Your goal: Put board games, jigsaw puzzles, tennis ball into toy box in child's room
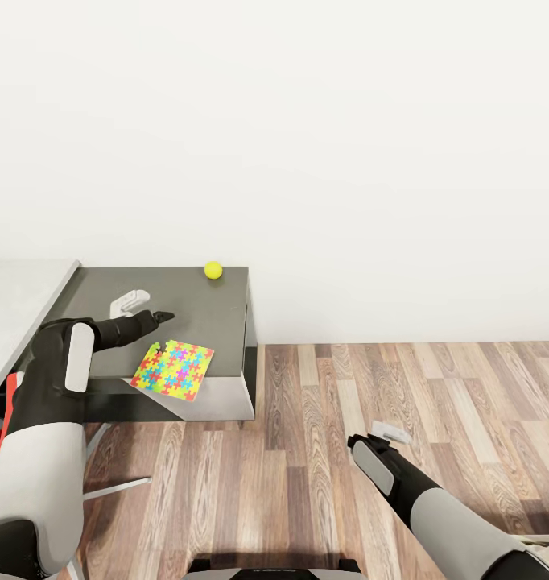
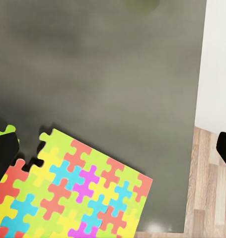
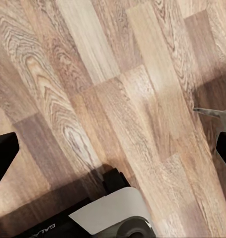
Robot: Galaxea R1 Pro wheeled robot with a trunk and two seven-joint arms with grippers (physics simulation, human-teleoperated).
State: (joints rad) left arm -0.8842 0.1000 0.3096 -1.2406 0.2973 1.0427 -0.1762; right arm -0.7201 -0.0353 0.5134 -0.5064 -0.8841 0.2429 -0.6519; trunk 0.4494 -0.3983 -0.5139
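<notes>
The robot's own arms are sitting closest to the camera in the head view, the left one bending up toward the dark counter (image 1: 194, 294) and the right one hanging low over the wood-plank floor (image 1: 435, 387), so going from big stuff to small: the white wall is taking up most of the frame, the floor is next, then the dark grey lower section of the counter, with a corner of the paler grey top (image 1: 21, 290) peeking in beside it. On the dark section a jigsaw puzzle (image 1: 172, 370) is lying flat near the front edge, a little skewed, and the tennis ball (image 1: 213, 270) is sitting well apart from it at the back edge by the wall. The left pincer (image 1: 158, 316) is hovering just above the puzzle's far corner, and in the left wrist view its two fingers are standing wide apart with the puzzle (image 2: 68, 191) below and nothing between them, so it's open and not gripping anything. The right pincer (image 1: 363, 441) is idling over bare floor, fingers also spread wide in its wrist view, empty. Progress-wise I'm guessing we're nowhere near finished: this puzzle and the ball are both waiting to go in, and I can't say anything about the toy box, the other puzzle or the board games from here. Looks to me like the puzzle pickup is the step being lined up.
</notes>
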